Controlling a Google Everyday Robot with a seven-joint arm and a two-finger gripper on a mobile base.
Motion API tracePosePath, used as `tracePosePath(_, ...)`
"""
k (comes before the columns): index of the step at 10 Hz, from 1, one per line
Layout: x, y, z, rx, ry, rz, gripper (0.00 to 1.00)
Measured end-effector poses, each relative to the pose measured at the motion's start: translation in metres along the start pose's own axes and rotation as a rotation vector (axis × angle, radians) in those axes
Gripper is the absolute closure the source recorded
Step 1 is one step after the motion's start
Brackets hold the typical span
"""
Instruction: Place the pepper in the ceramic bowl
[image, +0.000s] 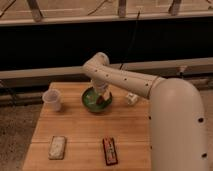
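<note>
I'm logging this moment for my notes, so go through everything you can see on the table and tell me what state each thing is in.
gripper: over the bowl, at the end of the arm.
ceramic bowl: upright near the table's back edge.
pepper: dark spot in the bowl under the gripper; held or released, can't tell.
plastic cup: upright, left of the bowl.
dark red packet: lying flat near the front edge.
pale packet: lying flat, front left.

High cam behind robot, facing table (75, 145)

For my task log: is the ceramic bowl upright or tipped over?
Upright. The ceramic bowl sits on the table with its opening facing up; the gripper hangs over it.
</note>
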Motion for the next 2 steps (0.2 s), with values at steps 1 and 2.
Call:
tracePosePath(1, 0.0003, -0.0001, -0.0002, 0.001, 0.000, 0.000, 0.27)
tracePosePath(2, 0.0006, -0.0003, -0.0004, 0.001, 0.000, 0.000, 0.22)
